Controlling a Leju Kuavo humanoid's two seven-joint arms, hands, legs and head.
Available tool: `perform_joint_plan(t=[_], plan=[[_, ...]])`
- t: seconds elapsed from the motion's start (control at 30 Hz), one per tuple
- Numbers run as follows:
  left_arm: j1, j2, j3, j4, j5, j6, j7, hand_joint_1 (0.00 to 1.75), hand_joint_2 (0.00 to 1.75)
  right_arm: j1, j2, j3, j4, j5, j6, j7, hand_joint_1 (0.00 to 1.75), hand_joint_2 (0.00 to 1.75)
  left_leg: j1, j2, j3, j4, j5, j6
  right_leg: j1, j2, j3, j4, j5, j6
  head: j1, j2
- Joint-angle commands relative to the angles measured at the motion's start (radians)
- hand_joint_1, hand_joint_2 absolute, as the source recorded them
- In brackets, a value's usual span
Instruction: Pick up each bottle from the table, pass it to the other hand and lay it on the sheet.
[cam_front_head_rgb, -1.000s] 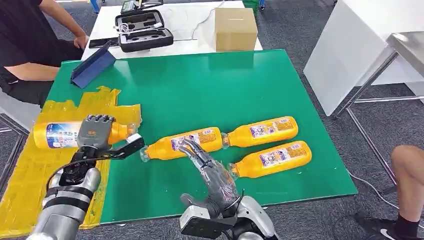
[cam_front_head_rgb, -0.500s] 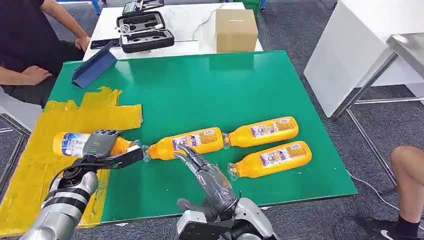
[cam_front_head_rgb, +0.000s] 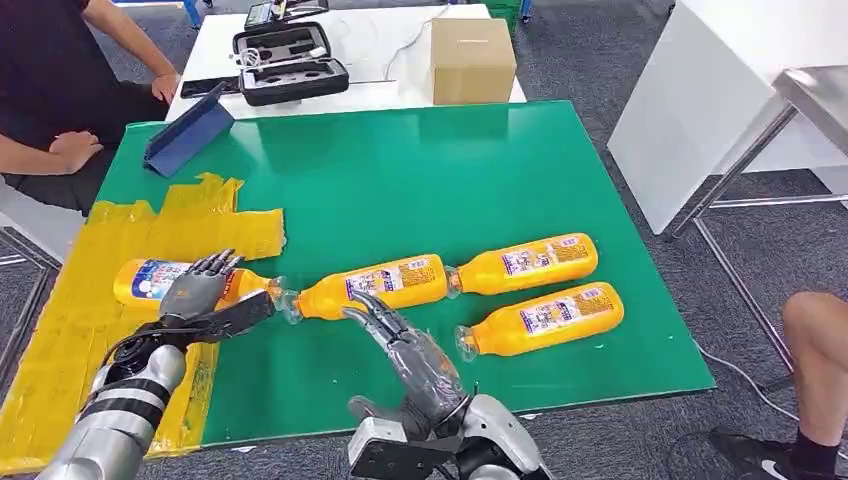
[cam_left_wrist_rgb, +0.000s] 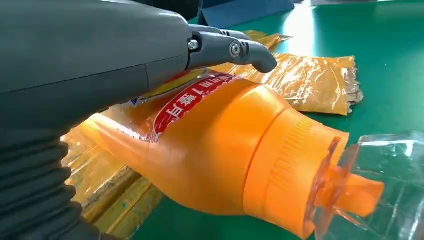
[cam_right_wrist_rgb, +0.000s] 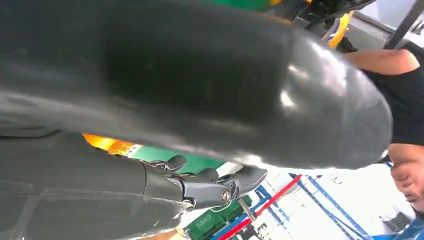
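Green matting (cam_front_head_rgb: 400, 180) covers the table before me, with a crinkled yellow sheet (cam_front_head_rgb: 60, 340) taped along its left side and a person's arm (cam_front_head_rgb: 40, 155) resting near the far left corner. My left hand (cam_front_head_rgb: 200, 290) lies over an orange bottle (cam_front_head_rgb: 160, 280) that rests on its side on the sheet, fingers (cam_left_wrist_rgb: 235, 50) spread open above the label, releasing the bottle. My right hand (cam_front_head_rgb: 400, 345) hovers empty, fingers apart, just before the nearest (cam_front_head_rgb: 375, 285) of three more bottles lying on the matting, the other two (cam_front_head_rgb: 525, 260) (cam_front_head_rgb: 545, 318) to its right.
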Motion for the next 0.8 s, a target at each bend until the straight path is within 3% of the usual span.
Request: perform_joint_plan(t=[0.03, 0.3, 0.5, 0.53, 0.63, 0.7, 0.8], plan=[[0.001, 0.006, 0.018, 0.027, 0.003, -0.012, 0.001, 0.0, 0.0, -0.034, -0.001, -0.001, 0.059, -0.001, 0.006, 0.004, 0.0, 0.0, 0.0, 0.002, 0.002, -0.001, -0.001, -0.001, 0.0, 0.001, 0.002, -0.001, 0.0, -0.001, 0.0, 0.0], [0.036, 0.002, 0.048, -0.099, 0.104, -0.016, -0.019, 0.0, 0.0, -0.08, 0.012, -0.019, 0.112, 0.014, 0.02, 0.025, 0.0, 0.0, 0.001, 0.004, 0.002, 0.0, -0.001, -0.001, 0.001, 0.002, 0.001, -0.001, 0.0, -0.001, 0.0, 0.0], [0.143, -0.122, 0.179, -0.518, 0.488, 0.037, -0.14, 0.0, 0.0, -0.223, 0.017, -0.071, 0.225, 0.106, 0.006, 0.114, 0.0, 0.0, 0.001, 0.003, 0.0, 0.001, -0.001, 0.0, 0.002, 0.001, -0.001, 0.0, 0.0, -0.001, 0.0, 0.0], [0.154, -0.136, 0.183, -0.575, 0.545, 0.029, -0.149, 0.0, 0.0, -0.251, 0.02, -0.087, 0.251, 0.119, 0.004, 0.132, 0.0, 1.75, 0.001, 0.002, -0.002, 0.001, 0.0, 0.0, 0.001, 0.0, -0.003, 0.0, 0.001, 0.0, 0.0, 0.0], [0.212, -0.173, 0.174, -0.708, 0.792, -0.07, -0.117, 0.0, 0.0, -0.323, 0.035, -0.152, 0.4, 0.109, 0.074, 0.199, 0.0, 1.75, 0.001, 0.003, -0.002, 0.002, -0.001, 0.0, 0.001, 0.001, -0.003, 0.0, 0.001, 0.0, 0.0, 0.0], [0.246, -0.176, 0.14, -0.727, 0.868, -0.052, -0.166, 0.0, 0.0, -0.358, 0.046, -0.165, 0.535, 0.129, 0.004, 0.144, 0.0, 1.75, 0.0, 0.005, 0.001, 0.0, -0.001, 0.0, 0.001, 0.003, 0.0, -0.002, 0.001, 0.0, 0.0, 0.0], [0.271, -0.176, 0.107, -0.775, 0.886, -0.049, -0.184, 0.0, 0.0, -0.362, 0.056, -0.176, 0.559, 0.125, -0.008, 0.133, 0.0, 1.75, 0.0, 0.004, 0.004, -0.002, -0.001, -0.001, 0.0, 0.002, 0.003, -0.003, 0.001, -0.001, 0.0, 0.0]])
